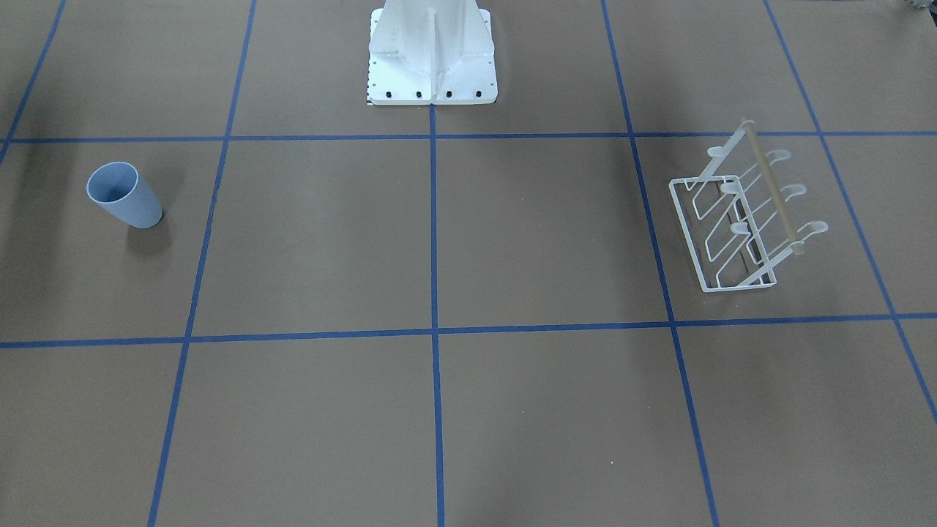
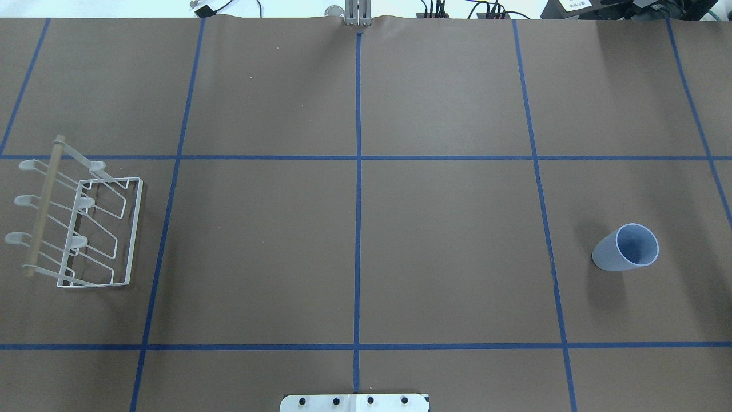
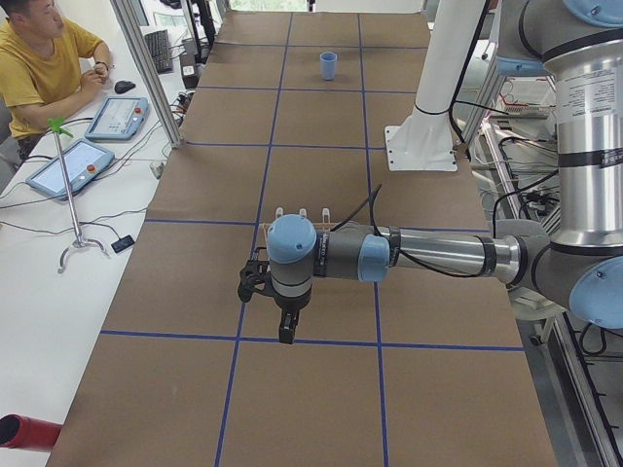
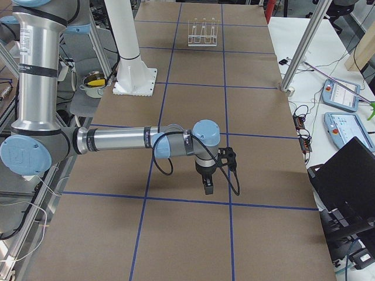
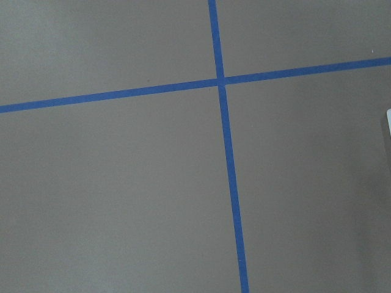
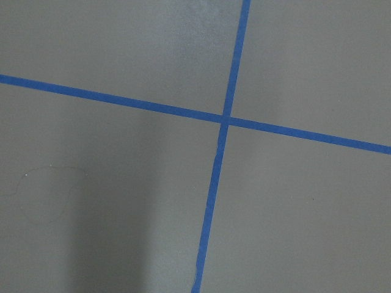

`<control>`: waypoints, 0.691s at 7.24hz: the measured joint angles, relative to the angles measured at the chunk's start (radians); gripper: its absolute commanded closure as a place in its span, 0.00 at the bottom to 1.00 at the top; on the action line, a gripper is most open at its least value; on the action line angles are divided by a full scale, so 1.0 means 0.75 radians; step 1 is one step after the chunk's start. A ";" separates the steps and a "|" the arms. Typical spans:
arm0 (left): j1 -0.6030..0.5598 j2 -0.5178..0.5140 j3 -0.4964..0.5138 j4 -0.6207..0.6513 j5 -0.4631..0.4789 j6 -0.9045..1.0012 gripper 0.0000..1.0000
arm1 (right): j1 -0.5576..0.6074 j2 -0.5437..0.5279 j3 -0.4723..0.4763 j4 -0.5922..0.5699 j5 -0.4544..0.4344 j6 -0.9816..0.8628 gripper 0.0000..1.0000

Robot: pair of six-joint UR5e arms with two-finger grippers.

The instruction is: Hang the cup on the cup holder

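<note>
Two grippers, mine, seen only from table-end cameras: left gripper (image 3: 287, 333) and right gripper (image 4: 207, 188) hang pointing down above table (image 2: 446, 257). Spread or pressed together: cannot tell. Cup (image 2: 626, 249) upright, rim up, on my right half. Cup holder (image 2: 86, 229) on my left half, wooden rod on outer side. Both well apart, centre squares of blue tape grid (image 2: 358, 229) between them. Robot base (image 1: 432, 66) at my table edge, centre. Operator (image 3: 44, 68) seated past opposite edge.
</note>
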 measured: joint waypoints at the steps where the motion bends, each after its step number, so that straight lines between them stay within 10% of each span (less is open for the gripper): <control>1: 0.000 0.000 -0.009 0.002 0.000 -0.001 0.02 | 0.000 0.000 0.002 0.000 0.000 -0.001 0.00; 5: 0.000 0.000 -0.035 0.004 0.000 0.000 0.02 | -0.079 0.011 0.052 0.136 0.003 0.000 0.00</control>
